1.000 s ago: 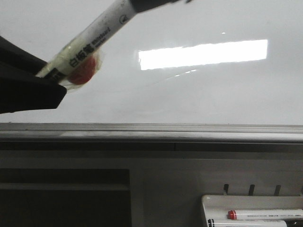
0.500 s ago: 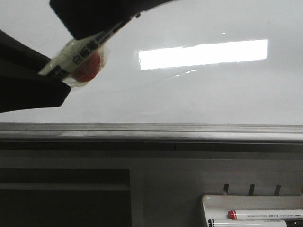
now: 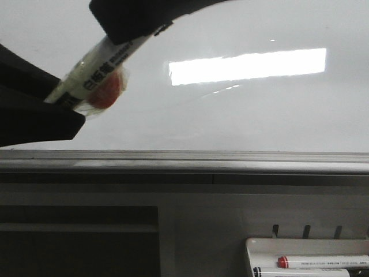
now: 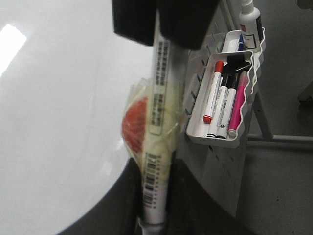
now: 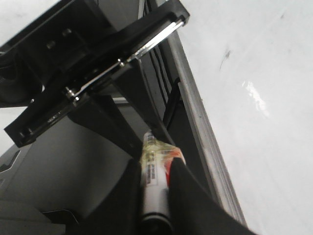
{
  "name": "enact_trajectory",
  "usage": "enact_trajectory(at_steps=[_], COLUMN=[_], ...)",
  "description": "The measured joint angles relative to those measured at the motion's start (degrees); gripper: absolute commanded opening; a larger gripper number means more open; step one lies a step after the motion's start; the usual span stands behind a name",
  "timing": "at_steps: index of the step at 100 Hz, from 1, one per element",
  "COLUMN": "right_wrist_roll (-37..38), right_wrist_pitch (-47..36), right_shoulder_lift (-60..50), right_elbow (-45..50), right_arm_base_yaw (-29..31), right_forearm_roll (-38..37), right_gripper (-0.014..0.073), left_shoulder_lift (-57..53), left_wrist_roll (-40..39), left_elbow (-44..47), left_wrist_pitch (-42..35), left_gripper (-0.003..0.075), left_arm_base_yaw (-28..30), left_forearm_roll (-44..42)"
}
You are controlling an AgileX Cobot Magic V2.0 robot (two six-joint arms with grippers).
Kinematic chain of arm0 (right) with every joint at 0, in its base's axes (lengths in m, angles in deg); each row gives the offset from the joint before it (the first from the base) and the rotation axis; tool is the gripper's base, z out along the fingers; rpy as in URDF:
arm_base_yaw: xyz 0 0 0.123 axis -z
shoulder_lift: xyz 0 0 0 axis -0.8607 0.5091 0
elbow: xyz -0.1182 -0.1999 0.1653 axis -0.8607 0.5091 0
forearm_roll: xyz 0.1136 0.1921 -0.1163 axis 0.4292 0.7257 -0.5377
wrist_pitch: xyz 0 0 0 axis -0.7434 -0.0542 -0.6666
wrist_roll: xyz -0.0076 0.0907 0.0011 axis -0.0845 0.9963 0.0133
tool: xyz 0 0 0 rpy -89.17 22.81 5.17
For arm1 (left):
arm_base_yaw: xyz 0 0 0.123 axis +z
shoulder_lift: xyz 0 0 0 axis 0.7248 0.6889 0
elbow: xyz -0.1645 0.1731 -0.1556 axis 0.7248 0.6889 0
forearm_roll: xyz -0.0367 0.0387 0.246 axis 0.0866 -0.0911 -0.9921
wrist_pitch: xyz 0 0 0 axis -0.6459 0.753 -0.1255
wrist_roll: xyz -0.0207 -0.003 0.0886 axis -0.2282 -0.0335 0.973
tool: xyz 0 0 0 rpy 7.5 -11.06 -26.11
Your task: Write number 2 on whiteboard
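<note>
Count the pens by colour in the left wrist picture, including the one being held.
Red-capped marker in the tray: 1
Black-ended marker in the tray: 1
Pink marker in the tray: 1
Held marker, white barrel, cap hidden: 1
Total: 4
A blue-topped thing in the next compartment is too hidden to count as a pen.

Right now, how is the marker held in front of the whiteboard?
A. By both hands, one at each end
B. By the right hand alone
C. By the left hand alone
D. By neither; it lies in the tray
A: the left hand grips the marker at its lower end, the right hand at its upper end, before the whiteboard.
</note>
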Motion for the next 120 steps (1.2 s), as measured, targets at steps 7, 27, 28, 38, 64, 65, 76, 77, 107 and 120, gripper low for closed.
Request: enact_trajectory(at_steps=[7,27,28,38,64,65,76,77,107,120], right_wrist_roll=[0.00,0.73,0.84,1.49,2.76,2.87,2.95,2.95,2.95,2.95], right_wrist_pitch=[0.00,-1.12,-1.38,-4.18,-11.75,-11.92,-16.53,-17.17,-22.20,-22.97], right_shoulder_lift=[0.00,0.34,0.34,0.43,0.43,0.43,0.43,0.43,2.07,4.11], right_elbow=[0.00,0.00,0.00,0.10,0.10,0.10,0.10,0.10,0.10,0.10], right_arm_base_yaw=[0.00,0.00,0.00,0.97,2.95,2.95,2.95,2.95,3.09,3.09], right_forearm_roll=[-0.18,-0.18,-0.18,-0.18,1.62,1.73,2.04,2.04,2.14,2.14], right_gripper=[-0.0077,-0.0077,-0.0077,-0.0077,-0.0076,-0.0076,-0.0077,-0.0077,-0.0077,-0.0077], left_shoulder_lift=[0.00,-4.79,-5.48,-11.42,-28.89,-29.52,-32.59,-32.80,-33.28,-33.28], left_wrist_roll=[-0.26,-0.87,-0.87,-0.99,-1.10,-1.10,-1.42,-1.48,-4.50,-5.73], left_elbow=[-0.25,-0.48,-0.48,-0.51,-0.77,-0.77,-0.86,-0.86,-0.86,-0.86], left_wrist_pitch=[0.47,5.29,5.51,9.17,20.18,21.08,27.54,27.76,27.10,26.84], left_gripper=[0.0307,0.0472,0.0473,0.0472,0.0086,0.0043,-0.0020,-0.0020,-0.0020,-0.0020], left_arm_base_yaw=[0.00,0.00,0.00,0.00,0.00,0.00,0.00,0.00,0.00,0.00], left_forearm_roll=[0.31,3.23,3.41,6.77,12.58,12.58,12.67,12.67,10.45,9.97])
